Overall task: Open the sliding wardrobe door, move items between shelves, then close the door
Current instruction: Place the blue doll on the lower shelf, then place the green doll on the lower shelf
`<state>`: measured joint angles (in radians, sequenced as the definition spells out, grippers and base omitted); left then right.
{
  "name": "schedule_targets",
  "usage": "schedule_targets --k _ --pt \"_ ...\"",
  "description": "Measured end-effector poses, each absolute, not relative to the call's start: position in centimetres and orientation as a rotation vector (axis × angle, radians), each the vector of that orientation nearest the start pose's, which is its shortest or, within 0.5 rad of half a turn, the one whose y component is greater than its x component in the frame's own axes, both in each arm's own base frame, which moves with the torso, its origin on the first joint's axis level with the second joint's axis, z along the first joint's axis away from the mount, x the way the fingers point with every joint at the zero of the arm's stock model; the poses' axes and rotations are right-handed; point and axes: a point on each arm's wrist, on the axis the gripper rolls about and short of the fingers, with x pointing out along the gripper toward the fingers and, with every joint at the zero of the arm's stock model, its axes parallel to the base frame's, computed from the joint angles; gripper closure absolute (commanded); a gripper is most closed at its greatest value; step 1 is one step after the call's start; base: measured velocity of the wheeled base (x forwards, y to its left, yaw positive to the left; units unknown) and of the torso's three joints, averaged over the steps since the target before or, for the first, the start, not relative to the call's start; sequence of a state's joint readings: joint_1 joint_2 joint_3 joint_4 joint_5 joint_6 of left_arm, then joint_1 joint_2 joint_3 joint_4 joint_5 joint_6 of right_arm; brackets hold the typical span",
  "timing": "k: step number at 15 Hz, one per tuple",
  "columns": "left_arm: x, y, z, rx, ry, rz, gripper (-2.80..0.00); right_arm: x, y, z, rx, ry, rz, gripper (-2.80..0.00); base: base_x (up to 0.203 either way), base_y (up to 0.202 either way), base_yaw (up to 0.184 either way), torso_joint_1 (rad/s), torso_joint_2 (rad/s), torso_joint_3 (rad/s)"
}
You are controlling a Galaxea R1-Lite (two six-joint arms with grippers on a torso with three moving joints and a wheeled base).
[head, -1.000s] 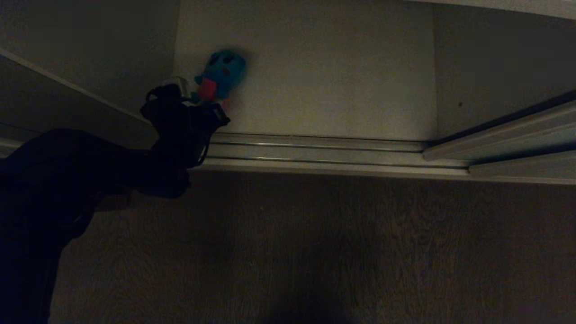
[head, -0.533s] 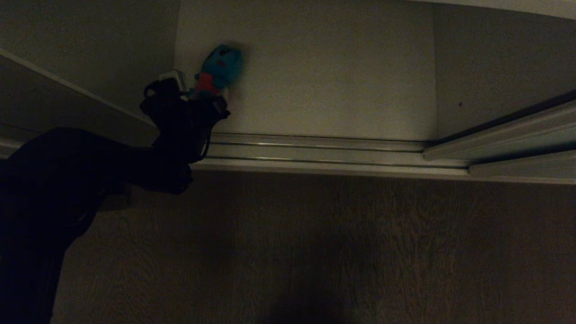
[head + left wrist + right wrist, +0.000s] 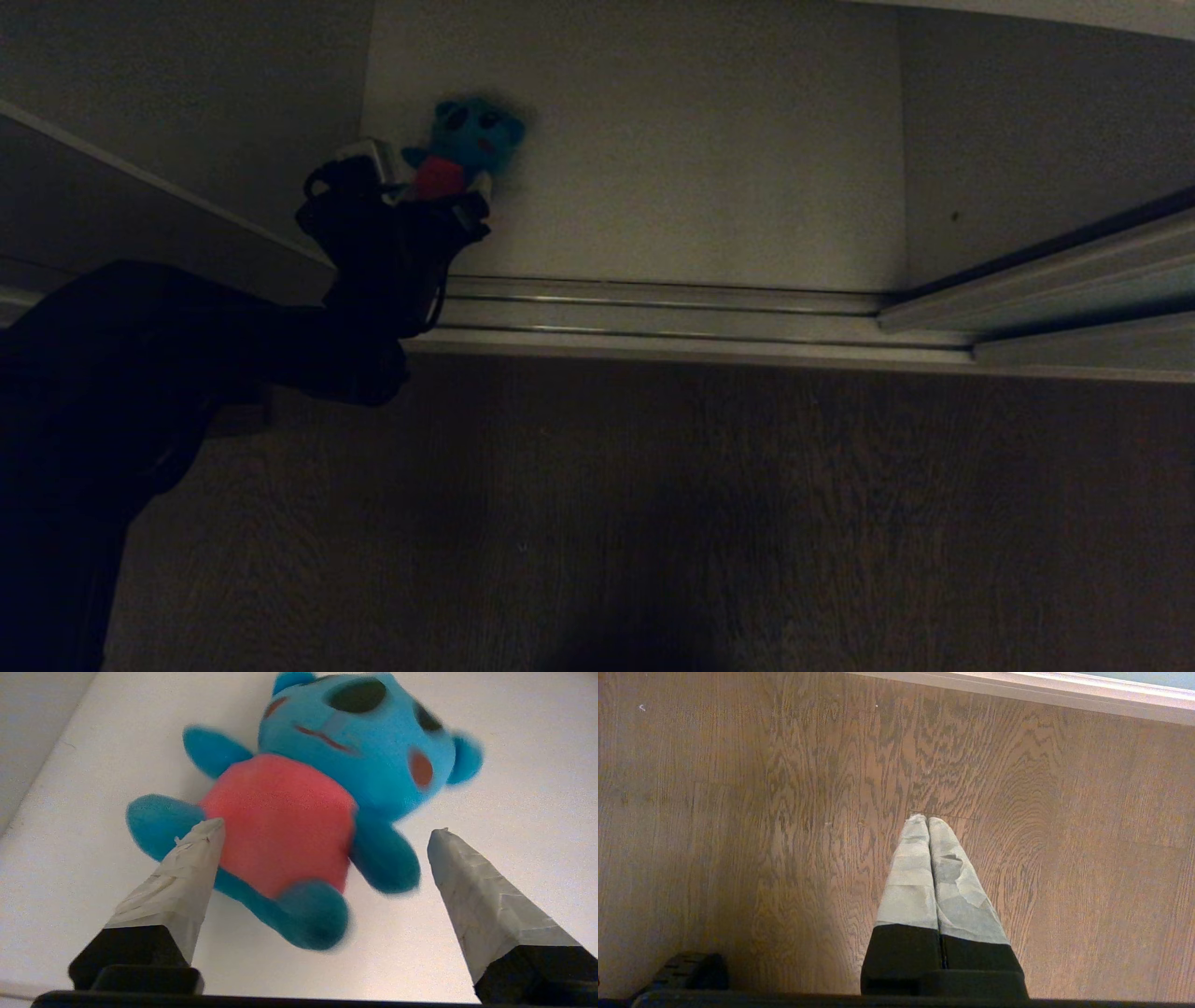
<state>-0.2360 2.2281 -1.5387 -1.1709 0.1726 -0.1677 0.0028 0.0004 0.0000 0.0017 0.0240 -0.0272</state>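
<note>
Left wrist view shows our left gripper point(image 3: 322, 833) with its taped fingers point(image 3: 180, 891) spread wide, straddling the blue plush toy point(image 3: 322, 802) without pinching it; one fingertip sits against the toy's pink-red belly, the other stands clear of it. The toy lies on its back on the white shelf point(image 3: 514, 765), just ahead of the fingertips, its long axis running roughly away from the gripper, feet nearest, head farthest. We judge the next move is a straight pull-back, since the toy looks released. In the head view the left gripper point(image 3: 425, 191) reaches over the door track point(image 3: 653, 313) into the wardrobe, and the toy point(image 3: 467, 145) sits near the left wall. Our right gripper point(image 3: 928, 821) hangs parked over the wooden floor point(image 3: 738, 812), fingers pressed together. The green frog is out of view, and the door is cut off at the right edge.
</note>
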Motion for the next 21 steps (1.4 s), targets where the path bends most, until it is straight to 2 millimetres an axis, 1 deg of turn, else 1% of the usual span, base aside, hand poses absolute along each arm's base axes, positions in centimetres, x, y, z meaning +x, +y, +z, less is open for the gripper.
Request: schedule_targets --k 5,6,9,10,12,13,15,16,18,20,21 --pt "43.1 -10.7 23.9 -0.252 -0.443 -0.120 -2.80 -2.3 0.0 7.5 -0.027 0.002 0.027 0.00 0.000 0.000 0.000 0.000 0.00 0.000" --pt "42.8 -10.6 24.3 -0.249 -0.440 -0.120 0.00 -2.3 0.0 7.5 -0.027 0.002 0.027 0.00 0.000 0.000 0.000 0.000 0.00 0.000" --pt "41.4 -10.2 25.9 -0.231 -0.383 -0.122 0.00 -2.3 0.0 7.5 -0.027 0.001 0.027 0.00 0.000 0.000 0.000 0.000 0.00 0.000" --pt "40.7 -10.0 26.4 -0.222 -0.359 -0.130 0.00 -2.3 0.0 7.5 -0.027 0.002 0.027 0.00 0.000 0.000 0.000 0.000 0.00 0.000" --pt "38.6 -9.6 26.9 -0.190 -0.278 -0.156 0.00 -2.3 0.0 7.5 -0.027 0.002 0.027 0.00 0.000 0.000 0.000 0.000 0.00 0.000" --pt "37.2 -9.2 26.9 -0.173 -0.222 -0.173 0.00 -2.3 0.0 7.5 -0.027 0.002 0.027 0.00 0.000 0.000 0.000 0.000 0.00 0.000" --pt "33.7 -8.4 27.1 -0.145 -0.107 -0.192 0.00 -2.3 0.0 7.5 -0.027 0.002 0.027 0.00 0.000 0.000 0.000 0.000 0.00 0.000" --pt "31.5 -7.9 27.1 -0.131 -0.048 -0.196 0.00 -2.3 0.0 7.5 -0.027 0.002 0.027 0.00 0.000 0.000 0.000 0.000 0.00 0.000" --pt "26.7 -6.7 27.2 -0.108 0.048 -0.197 0.00 -2.3 0.0 7.5 -0.027 0.002 0.027 0.00 0.000 0.000 0.000 0.000 0.00 0.000" --pt "21.2 -5.1 27.2 -0.088 0.118 -0.184 0.00 -2.3 0.0 7.5 -0.027 0.001 0.027 0.00 0.000 0.000 0.000 0.000 0.00 0.000" --pt "18.9 -4.4 27.1 -0.082 0.140 -0.170 0.00 -2.3 0.0 7.5 -0.027 0.002 0.027 0.00 0.000 0.000 0.000 0.000 0.00 0.000"
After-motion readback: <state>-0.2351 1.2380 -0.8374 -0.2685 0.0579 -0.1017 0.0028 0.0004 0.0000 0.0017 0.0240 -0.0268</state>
